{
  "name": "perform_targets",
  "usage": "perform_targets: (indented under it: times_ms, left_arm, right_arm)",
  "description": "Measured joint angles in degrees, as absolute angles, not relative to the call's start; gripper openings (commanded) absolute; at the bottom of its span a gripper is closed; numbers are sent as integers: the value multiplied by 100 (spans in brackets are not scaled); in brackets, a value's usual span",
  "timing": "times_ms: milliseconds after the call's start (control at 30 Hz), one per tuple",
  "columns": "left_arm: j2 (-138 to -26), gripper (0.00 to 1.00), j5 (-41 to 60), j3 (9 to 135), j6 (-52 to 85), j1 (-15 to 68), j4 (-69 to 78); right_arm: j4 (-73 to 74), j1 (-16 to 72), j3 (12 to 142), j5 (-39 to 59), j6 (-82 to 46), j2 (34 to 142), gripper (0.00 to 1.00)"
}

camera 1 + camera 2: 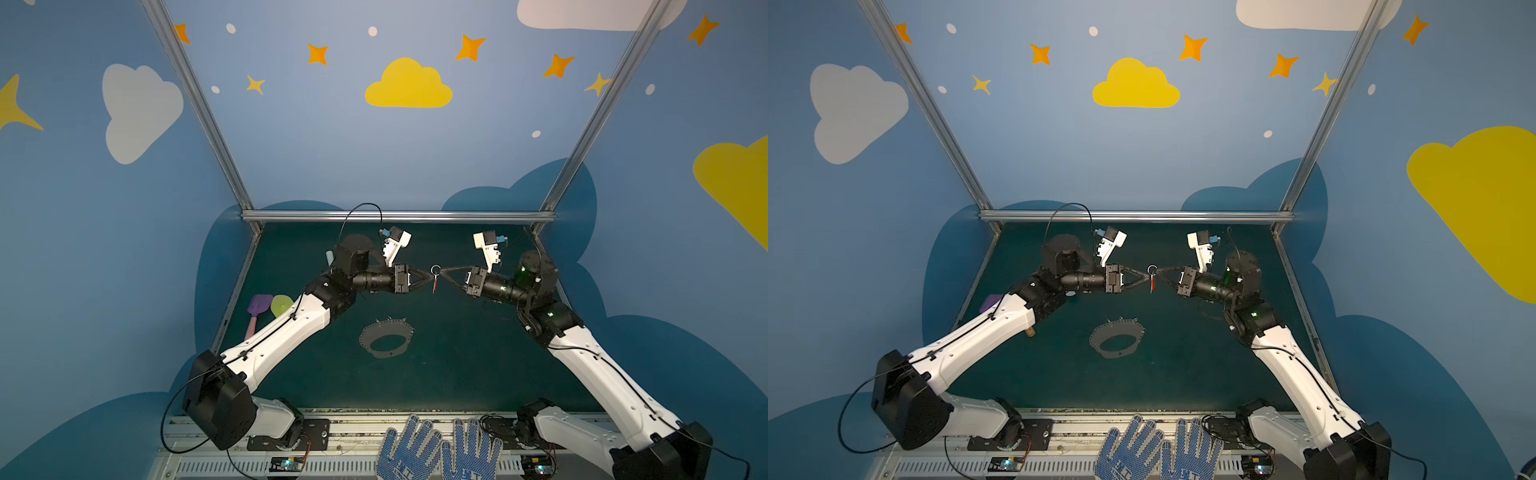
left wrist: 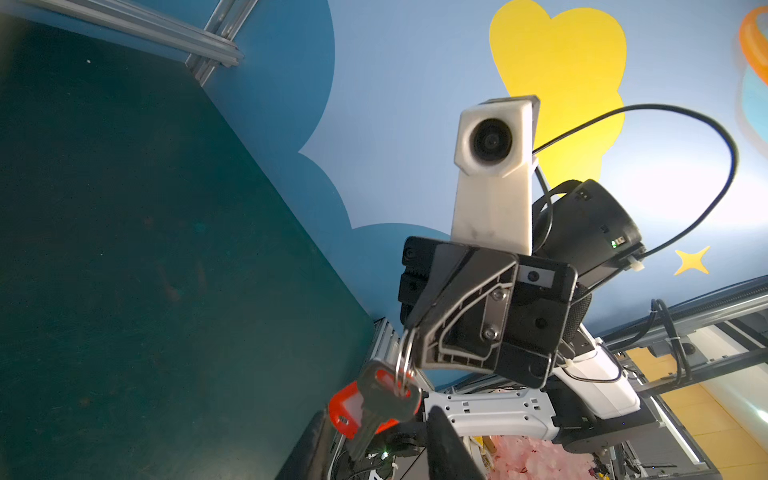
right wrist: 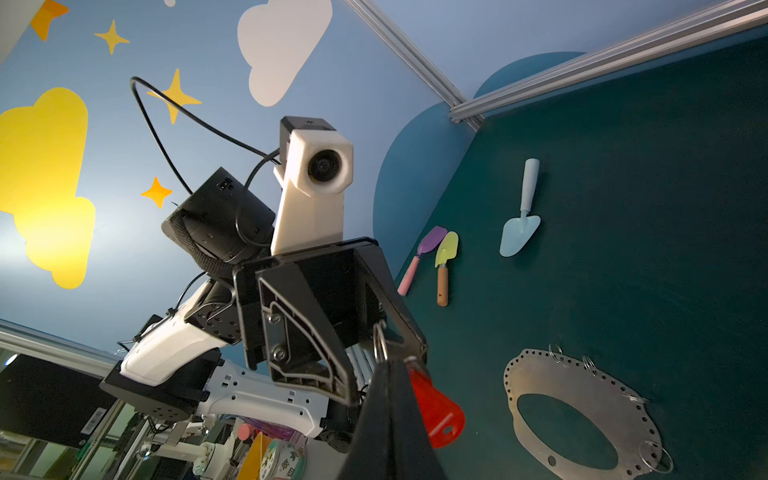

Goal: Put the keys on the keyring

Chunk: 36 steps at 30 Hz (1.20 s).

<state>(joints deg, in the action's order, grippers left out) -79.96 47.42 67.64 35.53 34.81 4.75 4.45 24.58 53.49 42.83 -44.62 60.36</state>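
Observation:
Both grippers meet in mid-air above the far middle of the table. My right gripper point(image 1: 441, 272) point(image 3: 390, 363) is shut on a small wire ring point(image 2: 403, 361) that sticks out past its fingertips. From that ring hangs the key point(image 2: 384, 395) point(image 1: 434, 284), silver with a red-orange plastic tag beside it. My left gripper point(image 1: 429, 279) point(image 2: 379, 413) has its jaws apart on either side of the hanging key; I cannot tell whether they touch it. The keyring point(image 1: 368, 332) point(image 1: 1100, 338) point(image 3: 540, 374), a flat grey oval plate with small wire rings on its rim, lies on the green table below, nearer the front.
A purple toy shovel point(image 1: 259, 305) and a green one point(image 1: 281, 304) lie at the left by the left arm. A light blue trowel point(image 3: 519, 232) lies farther back. Blue dotted gloves point(image 1: 436, 449) rest on the front rail. An aluminium frame bar point(image 1: 395, 216) bounds the table's back.

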Motion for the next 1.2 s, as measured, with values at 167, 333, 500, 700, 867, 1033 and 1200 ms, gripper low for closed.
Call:
perform_targets:
  times_ms: [167, 333, 500, 700, 867, 1033, 1200]
  left_arm:
    - [-8007, 28, 4775, 6799, 3623, 3489, 628]
    - [-8047, 22, 4775, 6825, 3680, 3492, 683]
    - [-8049, 18, 4772, 6834, 3693, 3492, 718]
    - [-8023, 24, 4735, 6834, 3673, 3489, 683]
    - [-7918, 16, 4718, 6834, 3669, 3472, 657]
    - [-7896, 12, 4727, 6834, 3669, 3461, 637]
    - [-7896, 6, 4727, 6834, 3664, 3461, 617]
  right_arm:
    - [464, 2530, 5349, 4357, -4445, 6062, 0]
    - [469, 2563, 5349, 4399, -4390, 6062, 0]
    - [467, 2565, 5349, 4401, -4342, 6062, 0]
    - [462, 2565, 5349, 4362, -4272, 6062, 0]
    - [462, 2565, 5349, 4351, -4257, 6062, 0]
    - [486, 2567, 5349, 4357, -4261, 6062, 0]
    - [491, 2567, 5349, 4357, -4261, 6062, 0]
